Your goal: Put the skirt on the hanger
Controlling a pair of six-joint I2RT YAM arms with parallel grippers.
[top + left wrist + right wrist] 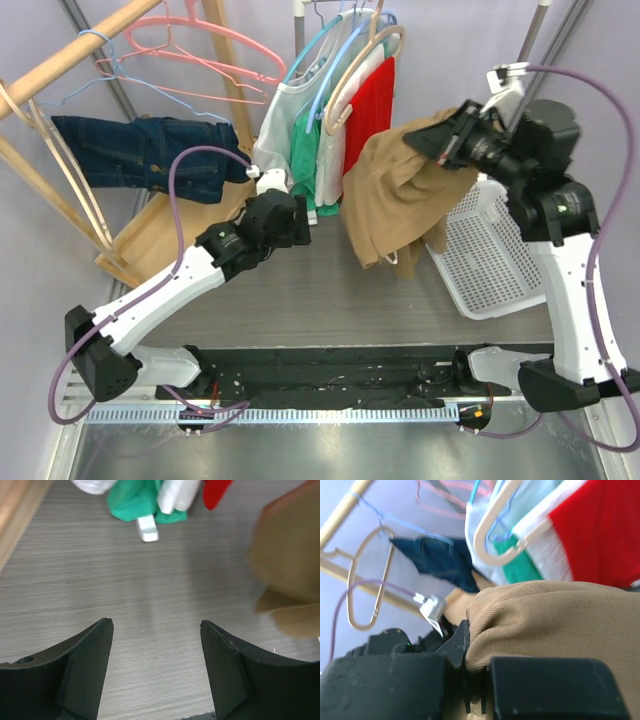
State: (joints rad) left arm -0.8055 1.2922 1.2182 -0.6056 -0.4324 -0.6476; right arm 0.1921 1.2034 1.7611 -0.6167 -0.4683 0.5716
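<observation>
Skirt (400,195), tan and bunched, hangs in the air from the right gripper (428,140), which is clamped on a fold of its upper edge; its lower folds hang clear of the surface (300,290). It hangs just right of the cream hanger (352,85) on the rail, among white, green and red garments (372,110). Behind it stands a white mesh laundry basket (490,250); skirt and right arm cover part of it, so its contents cannot be told. The left gripper (156,625) hovers over the surface, jaws wide apart. A denim garment (140,150) hangs on the wooden rack (60,60).
</observation>
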